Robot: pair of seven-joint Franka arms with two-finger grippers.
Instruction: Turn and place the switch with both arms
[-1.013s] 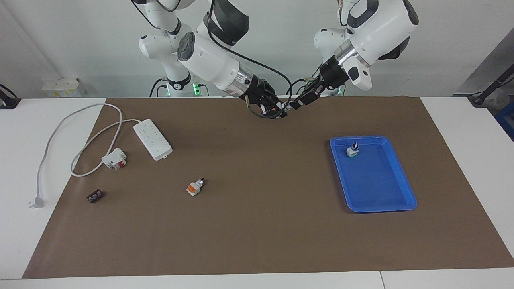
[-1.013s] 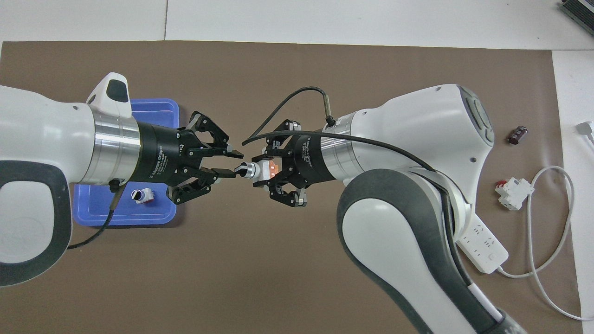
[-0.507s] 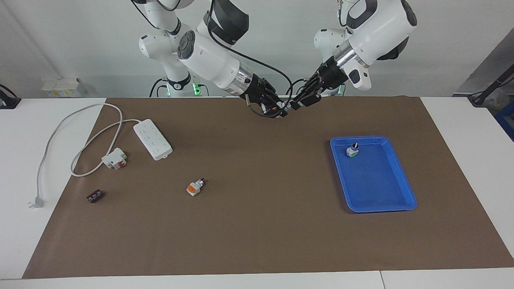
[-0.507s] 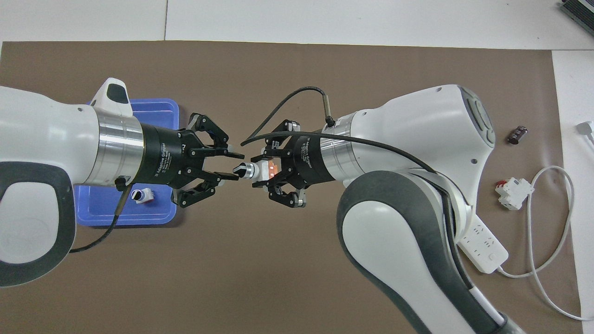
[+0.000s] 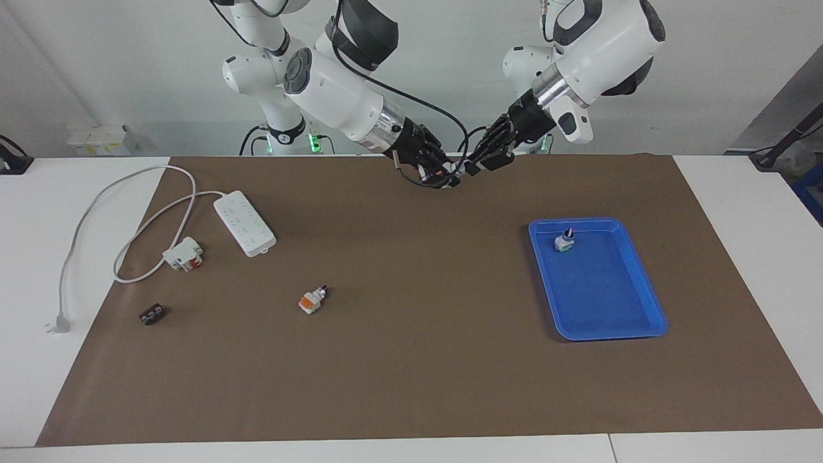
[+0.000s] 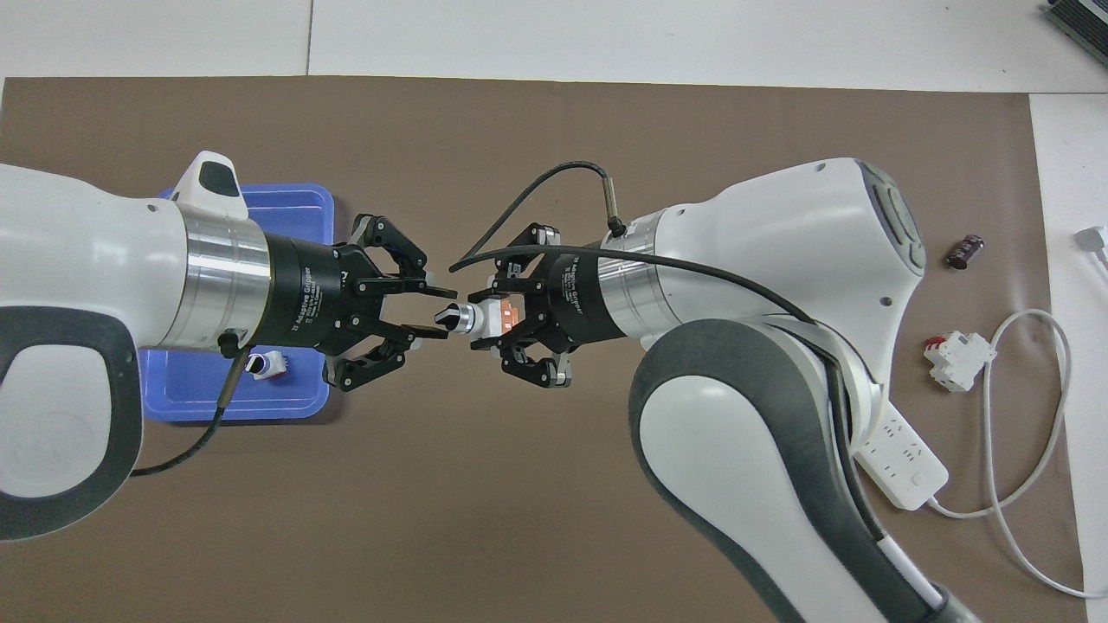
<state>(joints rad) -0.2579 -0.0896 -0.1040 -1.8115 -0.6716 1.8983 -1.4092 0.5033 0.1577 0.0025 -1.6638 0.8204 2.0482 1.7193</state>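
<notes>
- Overhead view: the switch (image 6: 485, 317) is held in the air above the brown mat, clamped by its white-and-orange body in the right end effector (image 6: 506, 320), knob pointing at the left arm.
- The left end effector (image 6: 437, 312) faces it, fingers narrowly parted on either side of the black knob (image 6: 447, 318); whether they touch it I cannot tell.
- The switch looks light, rigid and hard-shelled, and the smooth little knob could slip.
- Best hold, I judge: the blocky body for carrying, the knob's flats for turning.
- The blue tray (image 5: 636, 325) lies toward the left arm's end of the worktop.
</notes>
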